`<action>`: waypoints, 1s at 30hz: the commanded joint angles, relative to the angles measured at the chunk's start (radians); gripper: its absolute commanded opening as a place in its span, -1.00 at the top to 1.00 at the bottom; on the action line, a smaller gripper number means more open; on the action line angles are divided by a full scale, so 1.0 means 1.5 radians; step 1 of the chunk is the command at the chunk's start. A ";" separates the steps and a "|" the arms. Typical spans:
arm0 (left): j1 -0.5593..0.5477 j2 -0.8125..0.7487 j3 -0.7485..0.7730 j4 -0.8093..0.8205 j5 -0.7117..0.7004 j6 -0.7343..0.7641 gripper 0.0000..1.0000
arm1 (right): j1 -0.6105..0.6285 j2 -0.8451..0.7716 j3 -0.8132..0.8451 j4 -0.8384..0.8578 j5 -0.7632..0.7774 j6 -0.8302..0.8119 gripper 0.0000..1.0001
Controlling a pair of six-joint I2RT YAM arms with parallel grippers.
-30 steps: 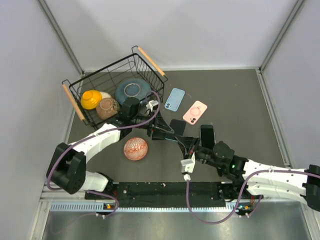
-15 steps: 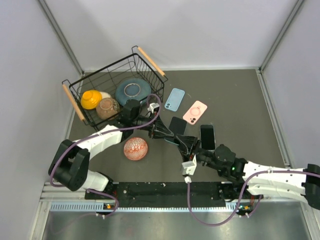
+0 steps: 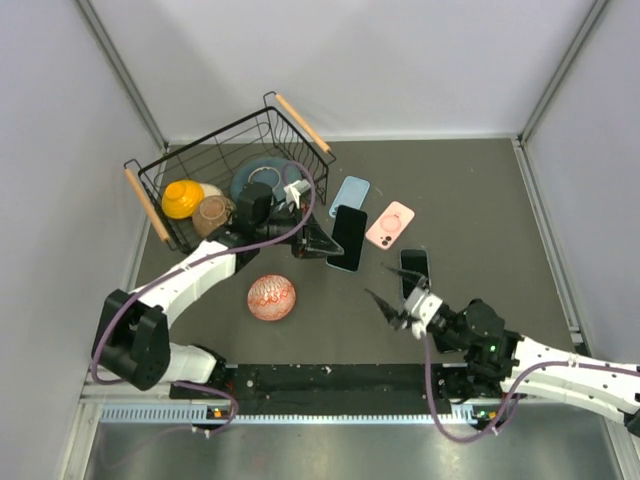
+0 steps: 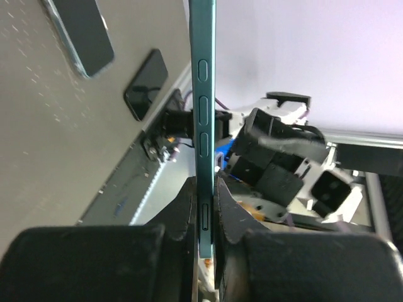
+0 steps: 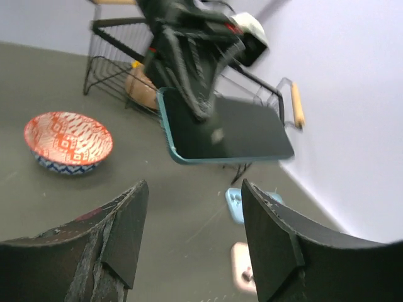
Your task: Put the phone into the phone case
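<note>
My left gripper is shut on the phone, a dark-screened handset with a teal rim, and holds it above the table. In the left wrist view the phone stands edge-on, clamped between both fingers. A light blue phone case lies back-up just beyond it, partly hidden by it. A pink phone case lies to its right. My right gripper is open and empty, nearer the front. From the right wrist the phone hangs ahead, with the blue case below.
A second black phone lies flat beside my right gripper. A red patterned bowl sits front left. A black wire basket with wooden handles, holding several bowls, stands at the back left.
The phone passed from my right gripper to my left. The left shut on it and carried it back toward the blue case. The right opened and drew away to the right.
</note>
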 commanded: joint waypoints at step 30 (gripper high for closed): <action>0.017 -0.347 -0.013 -0.288 -0.353 0.458 1.00 | -0.537 0.886 0.858 -0.704 -0.019 0.832 -0.98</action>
